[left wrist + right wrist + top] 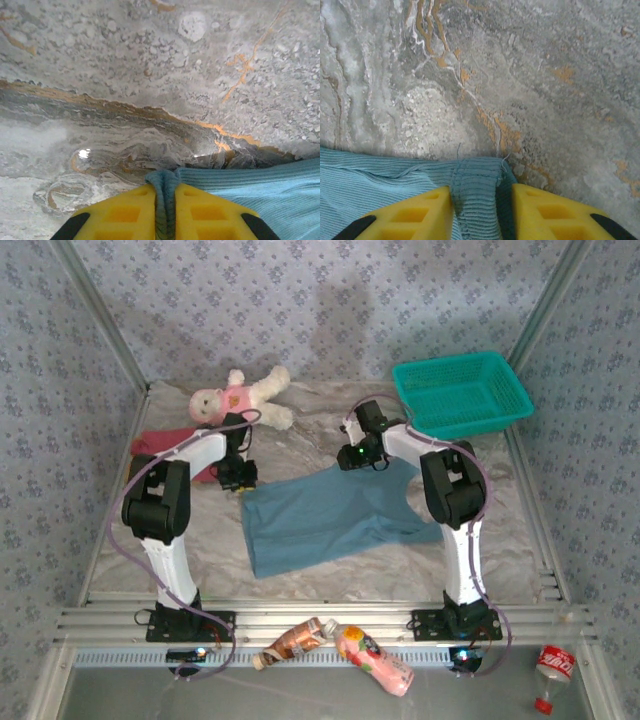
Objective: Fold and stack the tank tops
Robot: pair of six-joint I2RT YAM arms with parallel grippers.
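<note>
**Item: dusty blue tank top** point(330, 515). It lies flat at the middle of the tabletop point(500, 540), between the two arms. Its long axis runs left to right. The hem is towards the left arm and the straps towards the right arm.

**Left gripper** point(240, 478). It sits at the far hem corner of the blue top. In the left wrist view, the jaws are drawn narrow, with a ridge of blue cloth pinched upright between them. The rest of the garment spreads off to one side.

**Right gripper** point(358, 455). It sits at the far underarm corner. In the right wrist view, the jaws stand part-way apart, astride the underarm corner. Cloth fills the gap between them, but I cannot tell whether they are gripping it firmly.

**Relation that matters.** Both grippers are on the far long edge, one at each end, and the body of the top stretches from them towards the arm bases. The fold looks set to carry that far edge over to the near edge. Each arm is already on its own end, so neither has to cross.

**Also present**
- dark red tank top point(150, 445), under the left arm, well clear of the blue one
- plush doll point(240, 395), at the back left
- teal basket point(460, 390), at the back right
- three bottles point(375, 660), on the near ledge
</note>
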